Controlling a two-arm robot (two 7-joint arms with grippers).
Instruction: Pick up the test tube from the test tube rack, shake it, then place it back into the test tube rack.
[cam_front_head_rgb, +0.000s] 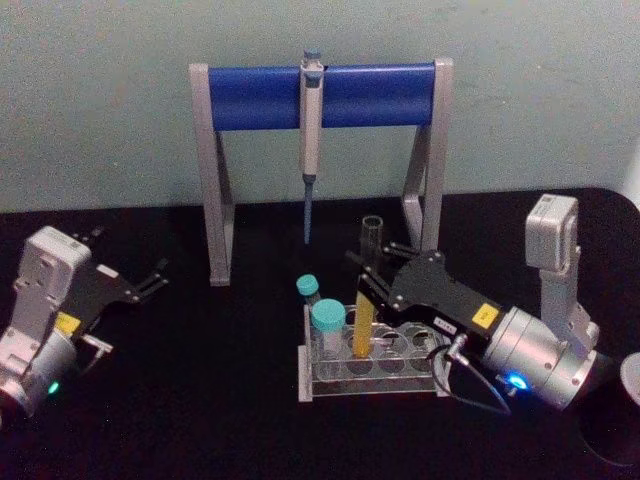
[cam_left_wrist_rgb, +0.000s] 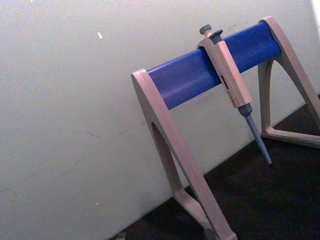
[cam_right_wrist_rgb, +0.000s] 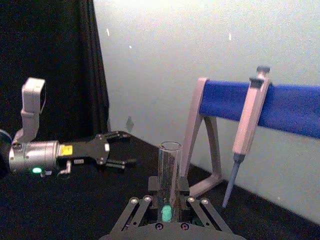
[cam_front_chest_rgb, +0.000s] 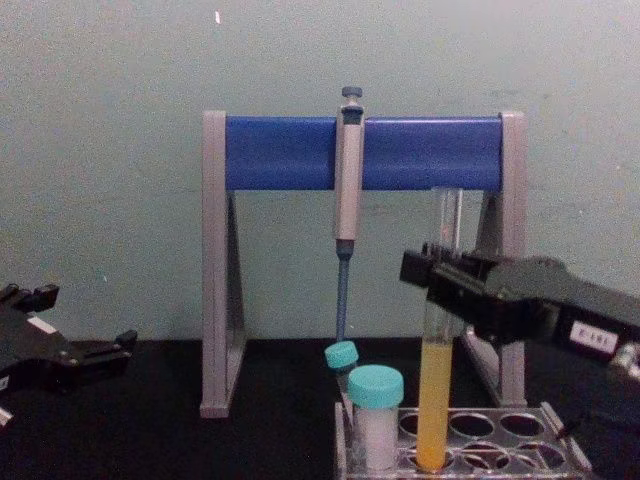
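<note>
Currently the jaws of the right gripper stand closed on the tall, slim clear glass test tube of yellow-orange liquid. From the right wrist view I read both pads as touching the glass. The tube stands upright, its round bottom already raised but not yet clear of a hole of the low clear plastic test tube rack, just beside a white teal-capped vial. I judge the step in hand as the pick-up: grasp made, lift already under way. The next move calls for continuing the straight vertical lift until the bottom clears the top plate, keeping off the vial. The left gripper hangs over the black bench well to the left, jaws spread, holding nothing.
</note>
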